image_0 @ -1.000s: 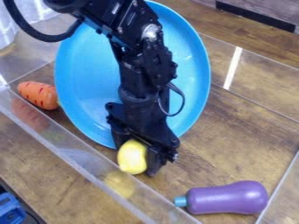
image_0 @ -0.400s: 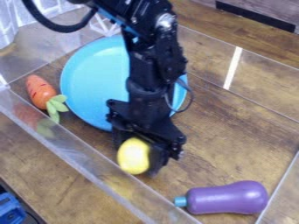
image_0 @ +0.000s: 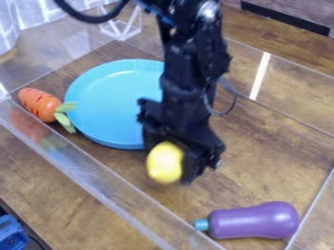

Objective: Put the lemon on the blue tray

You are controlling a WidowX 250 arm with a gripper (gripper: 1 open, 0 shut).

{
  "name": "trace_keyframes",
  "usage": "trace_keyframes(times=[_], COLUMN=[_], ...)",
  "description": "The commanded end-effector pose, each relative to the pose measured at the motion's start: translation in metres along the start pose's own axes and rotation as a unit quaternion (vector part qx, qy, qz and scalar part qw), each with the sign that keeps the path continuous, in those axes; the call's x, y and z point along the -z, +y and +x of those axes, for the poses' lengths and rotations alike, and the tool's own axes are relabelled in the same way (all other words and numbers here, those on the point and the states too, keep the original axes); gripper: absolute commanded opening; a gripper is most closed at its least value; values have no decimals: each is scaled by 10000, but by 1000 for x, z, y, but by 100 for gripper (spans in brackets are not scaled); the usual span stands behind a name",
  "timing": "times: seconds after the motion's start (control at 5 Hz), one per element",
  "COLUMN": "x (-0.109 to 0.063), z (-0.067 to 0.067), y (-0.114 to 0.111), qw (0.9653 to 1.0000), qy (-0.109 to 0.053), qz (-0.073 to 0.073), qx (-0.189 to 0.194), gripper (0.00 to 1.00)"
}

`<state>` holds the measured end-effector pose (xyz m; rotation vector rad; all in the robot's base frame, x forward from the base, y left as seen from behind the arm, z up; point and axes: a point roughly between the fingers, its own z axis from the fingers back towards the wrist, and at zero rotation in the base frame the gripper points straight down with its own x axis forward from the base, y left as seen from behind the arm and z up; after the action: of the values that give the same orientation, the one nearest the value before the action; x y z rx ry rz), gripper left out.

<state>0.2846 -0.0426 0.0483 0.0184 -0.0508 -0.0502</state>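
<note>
Since the earlier frame, the lemon (image_0: 164,163) has been moved up w/ the hand (image_0: 179,154), and the blue tray (image_0: 115,104) is seen shifted, now behind & to one side of it. Lemon is pinched in the hand, apparently lifted. Carry step prob. in hand; next, lemon to be brought over tray, lowered, released.

tray (image_0: 109,86): smooth blue plastic, kinda shiny
eggplant (image_0: 253,222): plasticky, smooth, bit glossy
table (image_0: 88,176): wood look, pretty matt
side panel (image_0: 111,187): clear glossy plastic, looks like
</note>
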Motion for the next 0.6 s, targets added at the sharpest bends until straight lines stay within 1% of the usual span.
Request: trace_keyframes(times=[0.0,0.2,0.4], x=[-63,-96,-69], z=[26,35,26], y=[9,40,38], qw=[9985,9980,9977], qy=[-540,-609,-626], qz=[95,165,249], qx=[-35,-90,-24], gripper=[0,0,0])
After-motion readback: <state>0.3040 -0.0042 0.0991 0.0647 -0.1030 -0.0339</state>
